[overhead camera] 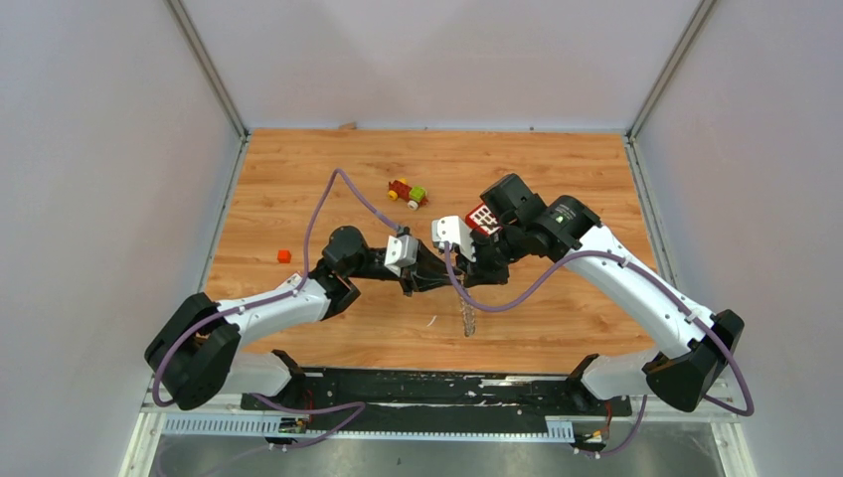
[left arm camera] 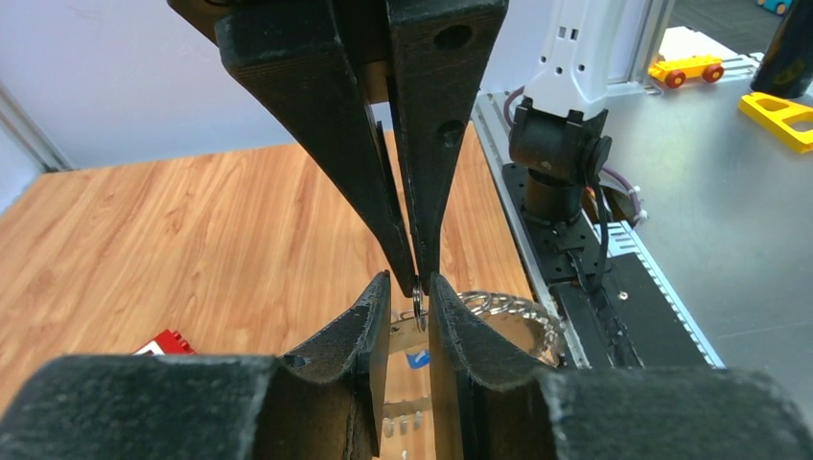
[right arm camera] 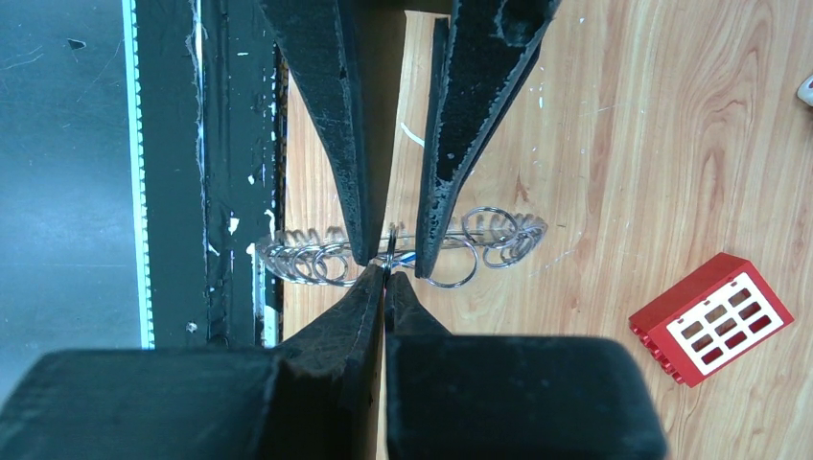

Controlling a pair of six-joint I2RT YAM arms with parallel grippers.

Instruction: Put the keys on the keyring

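The keyring [right arm camera: 499, 230], a hoop of wire loops, shows just below the spot where the two claws meet, toward the near side of the table [overhead camera: 557, 318]. From overhead it reads as a thin upright strip. It hangs above the wood. A blue bit [right arm camera: 407, 257] sits among its loops, right under the fingertips.

The right gripper [right arm camera: 385, 283] is pinched fully together on a thin metal piece [left arm camera: 419, 309], seen nearly edge-on; whether that piece is a key cannot be told. The left gripper [left arm camera: 409, 292] faces it tip to tip, its jaws narrow but parted, one on each side of the same piece, with a sliver of space either way.

Room is tight at the meeting point, where four fingertips crowd one small gap. In the right wrist view one end of the hoop overlaps the black rail [overhead camera: 437, 383] along the table's near edge, while bare wood opens on the other side as far as the red block [right arm camera: 711, 318] with white squares, well apart from the hoop. Overhead, that block lies just behind the right wrist. A small toy car [overhead camera: 408, 193] stands farther back, and a small orange cube [overhead camera: 284, 255] lies near the left edge, both well clear of the arms.

The surface is light wood grain, speckled with a few white flecks. Plain white walls close in the left, right and far sides.
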